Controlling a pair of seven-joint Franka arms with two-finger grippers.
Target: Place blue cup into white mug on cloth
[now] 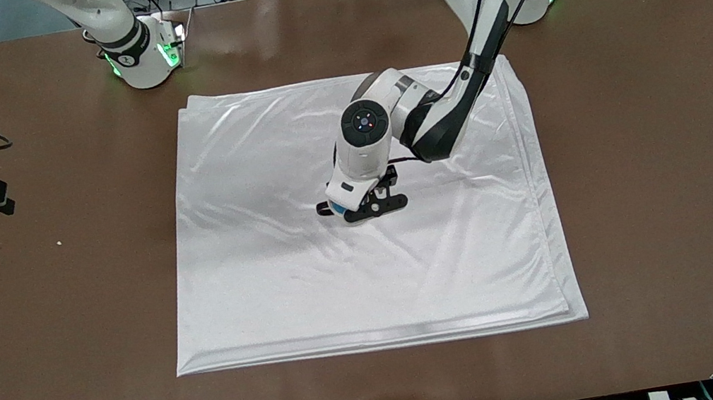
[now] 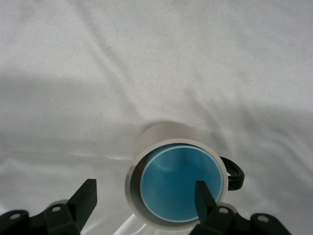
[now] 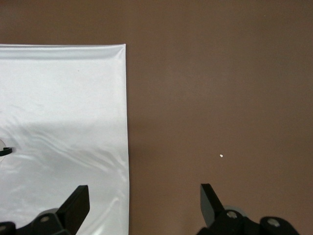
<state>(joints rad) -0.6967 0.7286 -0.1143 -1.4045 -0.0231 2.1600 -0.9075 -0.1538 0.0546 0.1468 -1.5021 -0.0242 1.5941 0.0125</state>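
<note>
The blue cup (image 2: 180, 183) sits upright inside the white mug (image 2: 164, 133), which stands on the cloth (image 2: 98, 73) near its middle. The mug's black handle (image 2: 235, 174) sticks out to one side. My left gripper (image 2: 145, 188) hangs just above the mug, open and holding nothing, with one finger (image 2: 204, 196) over the cup's rim and the other finger (image 2: 85, 196) off to the mug's side. In the front view the left gripper (image 1: 364, 209) covers the mug, and only a bit of blue (image 1: 337, 210) and the black handle show. My right gripper (image 3: 144, 200) is open and empty over the bare table beside the cloth's edge.
The cloth (image 1: 369, 277) covers the middle of the brown table (image 1: 668, 179). The right arm waits toward its end of the table, out past the cloth's edge (image 3: 126, 122). A small white speck (image 3: 221, 156) lies on the table there.
</note>
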